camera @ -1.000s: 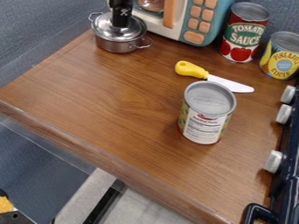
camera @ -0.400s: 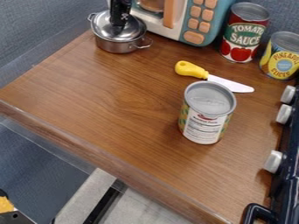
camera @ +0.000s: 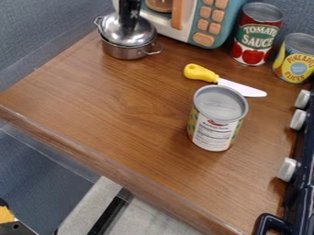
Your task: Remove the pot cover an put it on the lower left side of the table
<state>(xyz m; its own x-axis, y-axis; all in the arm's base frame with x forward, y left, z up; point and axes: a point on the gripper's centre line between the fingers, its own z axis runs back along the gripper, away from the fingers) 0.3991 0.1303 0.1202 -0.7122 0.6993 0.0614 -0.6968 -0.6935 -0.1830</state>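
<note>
"Where are we with this one?"

"At the uncovering, I'd say. The gripper (camera: 129, 23) is in the upper left of the frame, right down at the top of the lid (camera: 142, 35)."

"Has it got hold?"

"I can't tell. The view doesn't show how wide the pincer is or whether it grips the knob. It's dark against the lid's middle, and that's all I can swear to."

"And the lid itself?"

"Over the pot (camera: 126, 52), upper left, and it looks askew to me — tipped a little, with the pot's wall showing below it. Whether it's fully clear of the rim, I can't say."

"So what does the next move need?"

"A sure hold first, then a straight lift until the lid clears the rim and both side handles. If it snags, the pot could drag or tip along with it."

"Then over to the lower left of the table (camera: 92, 98)?"

"Yes, down the frame and a bit left, to the bare wood near the left corner. That path runs well apart from the knife (camera: 201, 73) and the front can (camera: 215, 124). I'd set it down well inside the table's edge — a round lid let go too high might rock or slide off."
</note>
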